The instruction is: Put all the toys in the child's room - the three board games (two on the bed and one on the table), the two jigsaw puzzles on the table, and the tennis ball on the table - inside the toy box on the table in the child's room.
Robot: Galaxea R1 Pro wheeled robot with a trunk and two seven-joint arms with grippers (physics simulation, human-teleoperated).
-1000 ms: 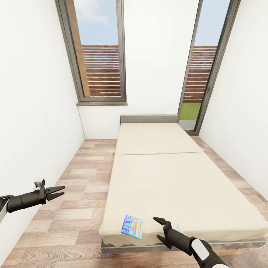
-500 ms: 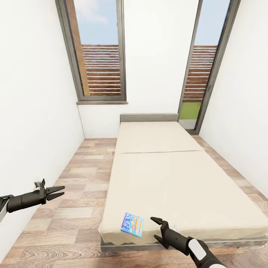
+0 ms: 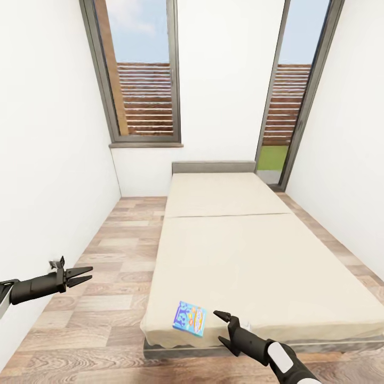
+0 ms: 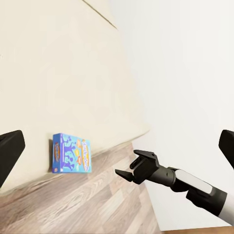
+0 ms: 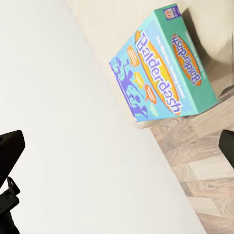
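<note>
Right gripper [image 3: 225, 326] nearer blue board game [image 3: 190, 319]

Matt cloth bed [image 3: 256, 256] (wood-plank floor [image 3: 114, 277])

I am looking down a narrow white-walled room at the bed [image 3: 250, 256], which is lying lengthwise between two tall dark-framed windows [image 3: 141, 74]. A small blue board game [image 3: 190, 318] is lying flat near the foot corner of the mattress. My right gripper [image 3: 224, 327] is hovering just beside that box, over the mattress edge, with its fingers spread apart and not touching it. My left gripper [image 3: 84, 274] is hanging well apart over the wood-plank floor [image 3: 106, 288] near the left wall, fingers wide open.
</note>
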